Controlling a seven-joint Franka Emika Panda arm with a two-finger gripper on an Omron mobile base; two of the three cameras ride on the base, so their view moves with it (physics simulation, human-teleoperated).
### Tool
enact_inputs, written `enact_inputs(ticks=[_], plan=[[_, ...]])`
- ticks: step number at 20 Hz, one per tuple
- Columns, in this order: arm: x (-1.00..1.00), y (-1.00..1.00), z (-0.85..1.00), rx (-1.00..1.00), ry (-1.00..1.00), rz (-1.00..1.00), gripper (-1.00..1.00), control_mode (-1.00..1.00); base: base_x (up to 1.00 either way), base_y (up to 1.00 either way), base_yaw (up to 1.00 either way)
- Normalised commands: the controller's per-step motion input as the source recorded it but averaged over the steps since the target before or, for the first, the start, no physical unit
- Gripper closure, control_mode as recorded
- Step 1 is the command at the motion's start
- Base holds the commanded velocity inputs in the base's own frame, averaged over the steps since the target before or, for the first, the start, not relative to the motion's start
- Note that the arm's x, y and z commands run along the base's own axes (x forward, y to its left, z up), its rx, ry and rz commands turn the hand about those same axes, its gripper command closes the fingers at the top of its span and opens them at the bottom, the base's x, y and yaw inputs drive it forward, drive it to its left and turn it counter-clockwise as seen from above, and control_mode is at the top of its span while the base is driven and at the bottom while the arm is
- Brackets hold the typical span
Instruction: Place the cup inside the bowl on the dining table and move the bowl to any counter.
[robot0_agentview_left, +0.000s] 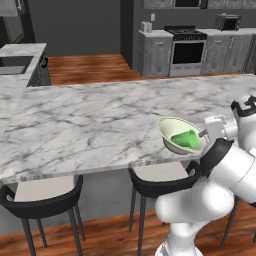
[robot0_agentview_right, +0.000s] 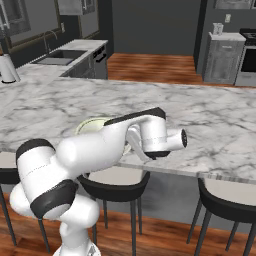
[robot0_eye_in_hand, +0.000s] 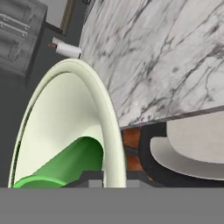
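While the cup (robot0_agentview_left: 186, 139) lies inside, the tool (robot0_eye_in_hand: 107, 181) clamps the bowl (robot0_agentview_left: 172, 131) rim — tilted.

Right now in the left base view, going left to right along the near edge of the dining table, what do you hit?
Left stool → second stool → bowl with the cup lying inside → gripper at the bowl's rim.
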Motion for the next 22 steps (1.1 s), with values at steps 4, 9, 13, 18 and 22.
enact_inputs(ticks=[4, 9, 13, 18, 22], plan=[[-0.42, -0.13, 0.23, 0.02, 0.00, 0.00, 1.00, -1.00, 0.00, 0.00, 0.00], [-0.28, -0.10, 0.22, 0.00, 0.00, 0.00, 1.00, -1.00, 0.00, 0.00, 0.00], [-0.23, -0.13, 0.18, 0.00, 0.03, -0.02, 1.00, -1.00, 0.00, 0.00, 0.00], [-0.11, -0.16, 0.23, -0.03, 0.10, -0.01, 1.00, -1.00, 0.00, 0.00, 0.00], [0.00, -0.03, 0.02, -0.12, 0.26, -0.04, 1.00, -1.00, 0.00, 0.00, 0.00]])
